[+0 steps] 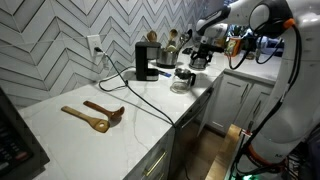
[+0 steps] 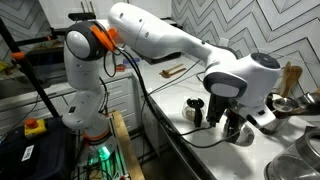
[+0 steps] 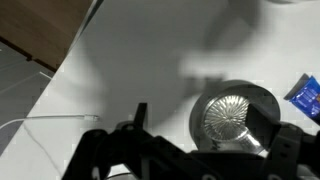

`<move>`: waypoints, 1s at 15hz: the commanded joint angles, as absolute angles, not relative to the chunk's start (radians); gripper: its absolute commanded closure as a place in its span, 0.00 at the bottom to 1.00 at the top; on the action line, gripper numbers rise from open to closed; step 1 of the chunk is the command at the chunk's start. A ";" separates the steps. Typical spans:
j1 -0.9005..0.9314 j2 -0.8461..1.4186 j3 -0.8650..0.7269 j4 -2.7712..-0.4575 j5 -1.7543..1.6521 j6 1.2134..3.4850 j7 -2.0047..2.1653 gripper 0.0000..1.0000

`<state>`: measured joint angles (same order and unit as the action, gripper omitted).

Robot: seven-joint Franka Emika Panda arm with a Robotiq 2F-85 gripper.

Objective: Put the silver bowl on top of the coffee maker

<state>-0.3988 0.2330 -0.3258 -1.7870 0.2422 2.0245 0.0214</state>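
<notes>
Silver bowl (image 3: 236, 115) below tool (image 3: 214, 138), counter edge (image 3: 80, 50) well apart

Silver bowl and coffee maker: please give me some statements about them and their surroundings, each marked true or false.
1. The silver bowl sits on top of the coffee maker. False: in the wrist view it rests on the white counter.
2. The coffee maker stands at the tiled wall, near a wall outlet. True.
3. The wooden spoons lie inside the silver bowl. False: they lie on the bare counter, well away from the bowl.
4. A blue packet lies close to the silver bowl in the wrist view. True.
</notes>
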 commanded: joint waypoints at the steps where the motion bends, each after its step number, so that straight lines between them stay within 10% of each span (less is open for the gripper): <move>1: -0.439 0.314 -0.316 -1.727 0.309 1.993 -0.053 0.00; 15: -0.492 0.470 -0.267 -1.599 0.431 1.994 -0.054 0.11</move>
